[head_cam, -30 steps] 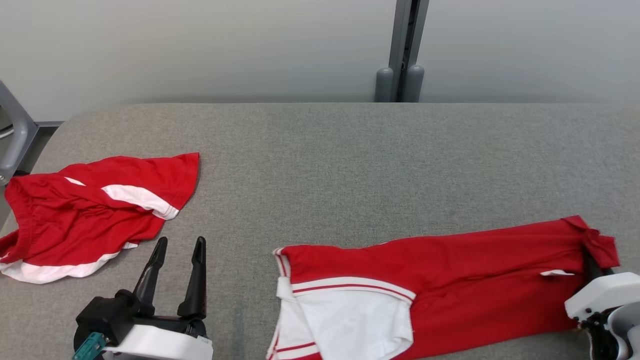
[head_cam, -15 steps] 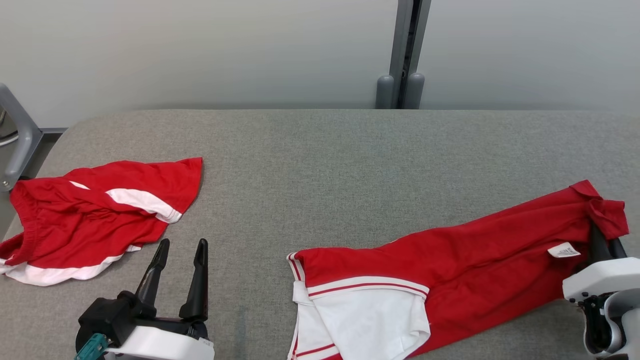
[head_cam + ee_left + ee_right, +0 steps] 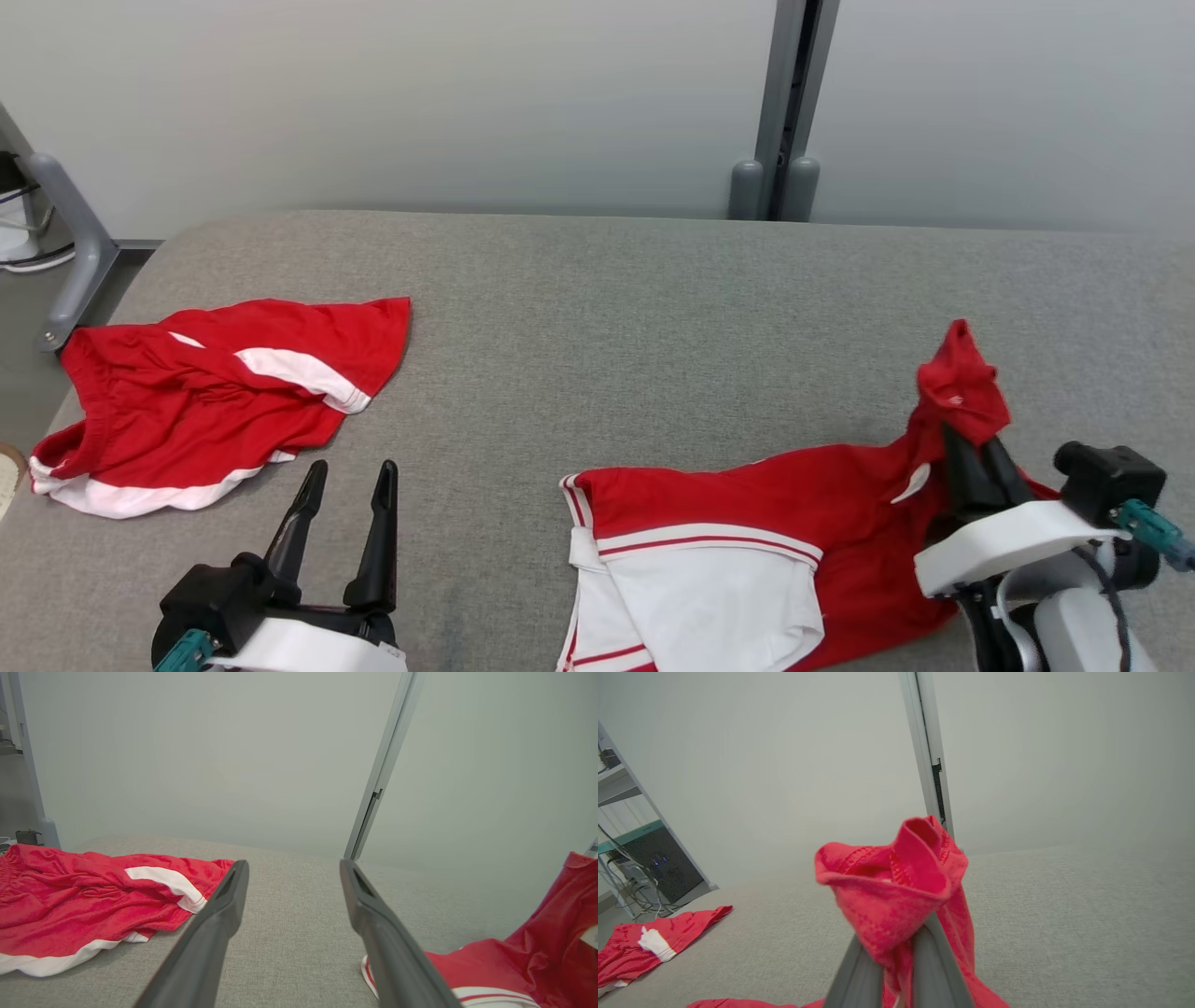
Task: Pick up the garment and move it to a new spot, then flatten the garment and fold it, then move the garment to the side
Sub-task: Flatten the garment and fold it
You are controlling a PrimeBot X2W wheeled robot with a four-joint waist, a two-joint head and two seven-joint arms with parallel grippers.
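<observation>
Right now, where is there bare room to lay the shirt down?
The far strip of the table is bare, from the shorts to the right edge; so is the middle gap between shorts and shirt, ahead of the left tool. Near right is crowded: the shirt lies there, one end lifted in the right tool.

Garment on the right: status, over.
Right gripper shut on garment, one end raised off table. Left gripper open, empty. Red shorts lie far left, apart from it.
</observation>
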